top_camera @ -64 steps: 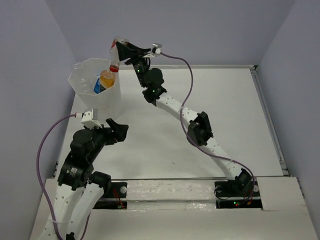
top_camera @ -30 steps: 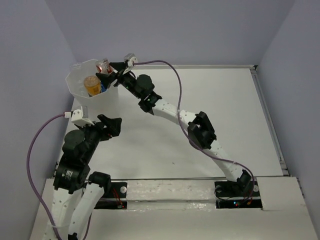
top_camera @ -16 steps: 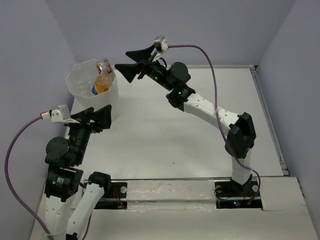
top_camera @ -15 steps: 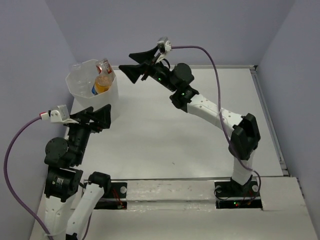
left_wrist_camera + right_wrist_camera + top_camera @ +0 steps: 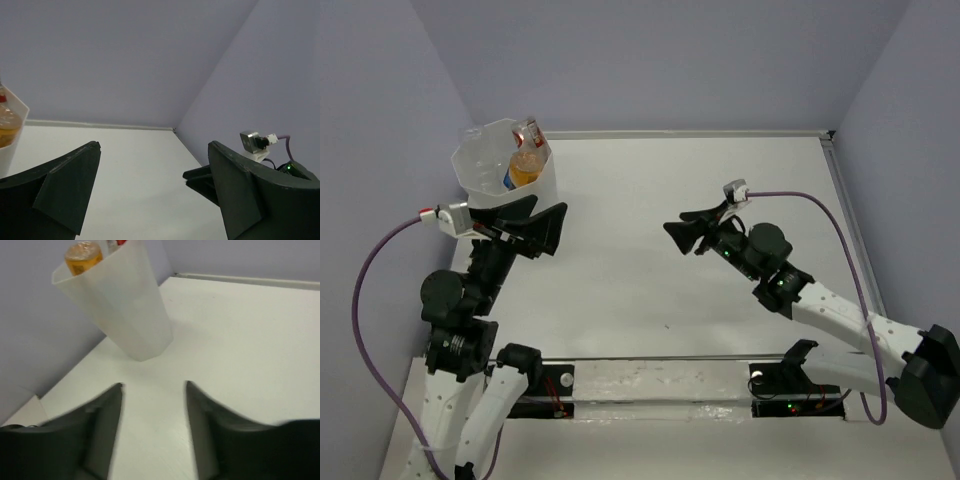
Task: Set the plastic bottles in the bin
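Observation:
The bin [image 5: 485,190] is a translucent white faceted bucket at the far left of the table. Bottles stand in it: an orange bottle [image 5: 524,167], a red-labelled one [image 5: 530,132] and a blue-labelled one [image 5: 510,181]. The bin also shows in the right wrist view [image 5: 125,310] with the orange bottle [image 5: 83,255] poking above its rim. My left gripper [image 5: 542,222] is open and empty, just in front of the bin. My right gripper [image 5: 682,228] is open and empty over the middle of the table, well right of the bin.
Lilac walls close in the table at the back and both sides. A raised rim [image 5: 850,220] runs along the table's right edge. My right gripper shows in the left wrist view [image 5: 200,176], to the right.
My right arm has pulled back from the bin's rim to the middle of the table, lower and nearer. My left gripper has risen and turned toward the right.

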